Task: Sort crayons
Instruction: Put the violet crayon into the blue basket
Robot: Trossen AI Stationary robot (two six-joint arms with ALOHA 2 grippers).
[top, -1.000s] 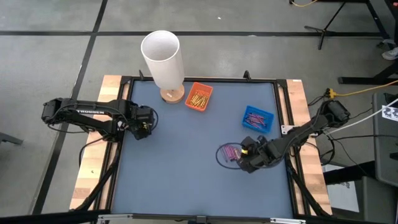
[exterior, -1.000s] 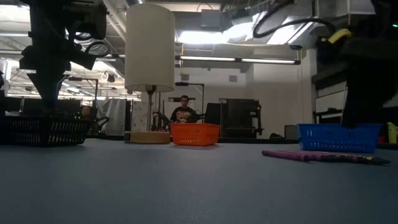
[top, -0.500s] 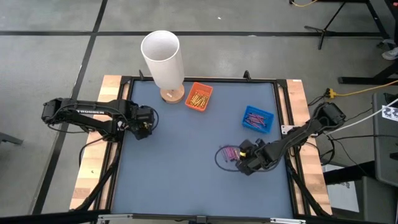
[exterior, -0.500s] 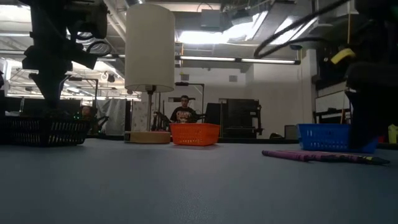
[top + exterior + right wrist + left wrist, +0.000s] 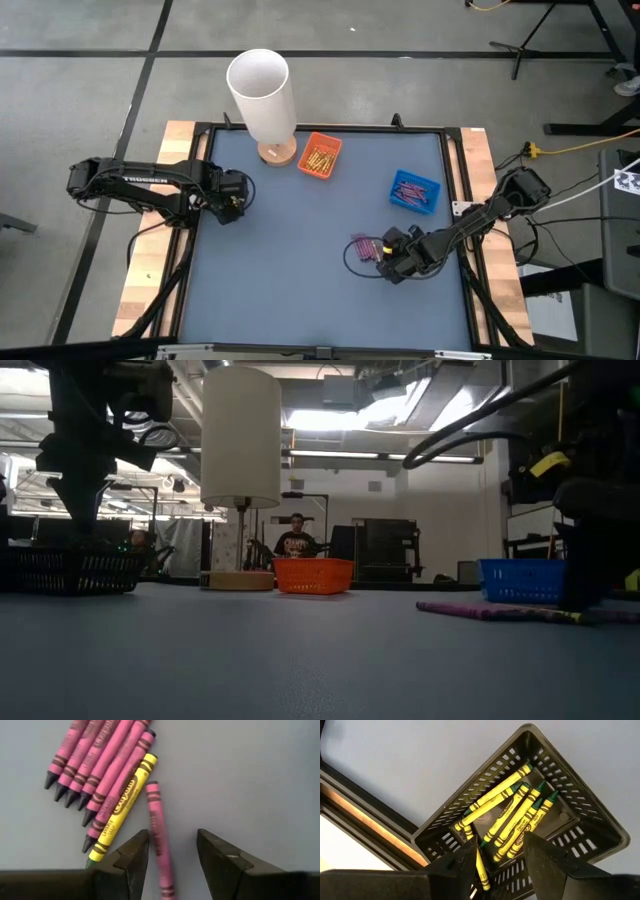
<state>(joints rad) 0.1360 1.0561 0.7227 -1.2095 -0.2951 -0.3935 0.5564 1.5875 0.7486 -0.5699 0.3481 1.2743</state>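
Right gripper (image 5: 172, 852) spread over a purple crayon (image 5: 159, 827) (untouched); left gripper (image 5: 500, 862) spread above black basket (image 5: 600, 805).

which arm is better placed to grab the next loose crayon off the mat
Right. The right pincer is open, straddling a lone pink crayon beside the loose pile. The left pincer hangs over a black basket across the table.
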